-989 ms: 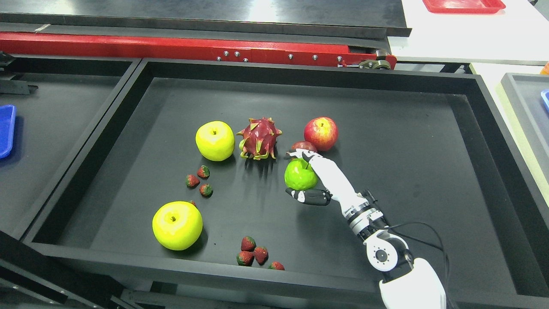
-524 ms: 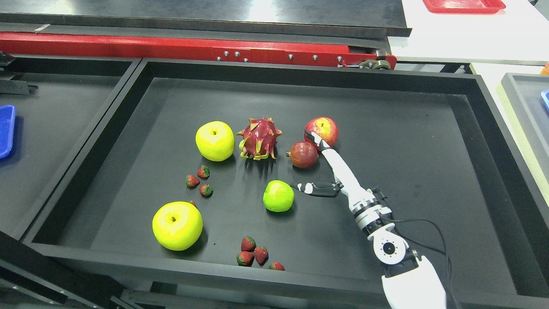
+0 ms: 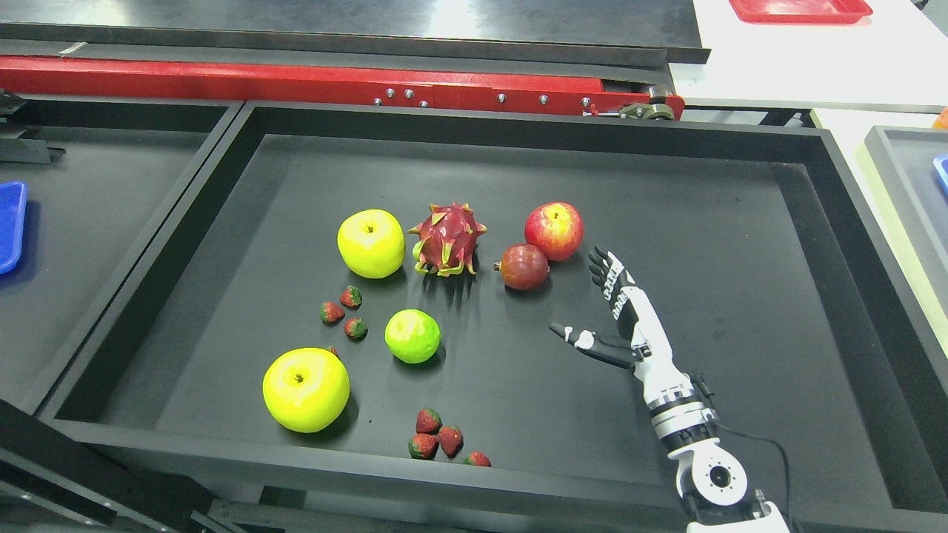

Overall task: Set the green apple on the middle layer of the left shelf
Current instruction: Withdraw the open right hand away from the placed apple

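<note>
Green apple (image 3: 412,336), glossy, round, lying loose on black tray (image 3: 740,222), right hand (image 3: 618,314) spread, empty

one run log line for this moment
right hand: open, empty | green apple: loose on tray floor, left of hand | left arm: unseen

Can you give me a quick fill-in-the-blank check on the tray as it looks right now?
1. The right robot hand is open and holds ____.
2. The green apple lies just right of the three ____ beside it.
3. The dragon fruit sits between the upper yellow apple and the ____.

Missing words: nothing; strawberries; pomegranate
</note>
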You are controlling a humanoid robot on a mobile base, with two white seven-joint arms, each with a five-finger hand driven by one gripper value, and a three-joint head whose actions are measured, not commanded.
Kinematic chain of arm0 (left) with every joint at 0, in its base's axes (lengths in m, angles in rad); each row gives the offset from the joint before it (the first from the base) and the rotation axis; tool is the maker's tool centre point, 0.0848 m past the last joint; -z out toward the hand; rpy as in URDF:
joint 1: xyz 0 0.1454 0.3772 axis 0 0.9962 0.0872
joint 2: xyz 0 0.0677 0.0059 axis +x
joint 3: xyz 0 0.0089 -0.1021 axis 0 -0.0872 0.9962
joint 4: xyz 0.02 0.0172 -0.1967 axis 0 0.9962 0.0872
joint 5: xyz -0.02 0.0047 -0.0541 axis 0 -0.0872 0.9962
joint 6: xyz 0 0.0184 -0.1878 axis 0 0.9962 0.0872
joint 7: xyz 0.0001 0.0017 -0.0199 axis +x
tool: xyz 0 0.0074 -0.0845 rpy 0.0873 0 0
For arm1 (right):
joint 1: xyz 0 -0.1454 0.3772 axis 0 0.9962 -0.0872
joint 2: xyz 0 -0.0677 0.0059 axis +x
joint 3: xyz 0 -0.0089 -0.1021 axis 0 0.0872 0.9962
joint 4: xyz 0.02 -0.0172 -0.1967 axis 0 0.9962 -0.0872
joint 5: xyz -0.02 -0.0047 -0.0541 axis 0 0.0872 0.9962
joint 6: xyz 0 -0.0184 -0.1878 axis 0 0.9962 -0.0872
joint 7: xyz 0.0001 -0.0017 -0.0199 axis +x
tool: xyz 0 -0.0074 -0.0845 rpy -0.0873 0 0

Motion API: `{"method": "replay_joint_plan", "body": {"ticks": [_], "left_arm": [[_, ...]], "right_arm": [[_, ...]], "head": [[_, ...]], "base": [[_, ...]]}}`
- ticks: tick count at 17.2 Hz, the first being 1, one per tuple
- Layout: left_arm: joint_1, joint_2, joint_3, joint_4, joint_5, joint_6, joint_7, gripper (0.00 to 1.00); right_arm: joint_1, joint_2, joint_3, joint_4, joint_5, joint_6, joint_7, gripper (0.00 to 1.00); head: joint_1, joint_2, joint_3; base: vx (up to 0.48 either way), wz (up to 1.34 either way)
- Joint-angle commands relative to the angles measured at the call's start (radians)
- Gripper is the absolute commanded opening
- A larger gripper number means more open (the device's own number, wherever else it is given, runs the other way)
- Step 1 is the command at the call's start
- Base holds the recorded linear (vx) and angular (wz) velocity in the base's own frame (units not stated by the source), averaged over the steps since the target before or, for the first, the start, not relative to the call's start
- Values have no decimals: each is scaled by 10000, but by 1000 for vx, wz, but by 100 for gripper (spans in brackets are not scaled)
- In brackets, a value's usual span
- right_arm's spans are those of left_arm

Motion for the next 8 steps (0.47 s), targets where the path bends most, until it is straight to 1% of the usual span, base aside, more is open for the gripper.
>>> {"method": "replay_joint_plan", "body": {"ticks": [1, 8], "left_arm": [[1, 174, 0, 15, 0, -16, 6, 100], [1, 174, 0, 0, 0, 0, -9, 100]], "right_arm": [[412, -139, -416, -324, -907, -9, 81, 100], [412, -139, -401, -339, -907, 6, 81, 100]], "head": [[0, 0, 0], [0, 0, 0]], "base": [[0, 0], [0, 0]]}}
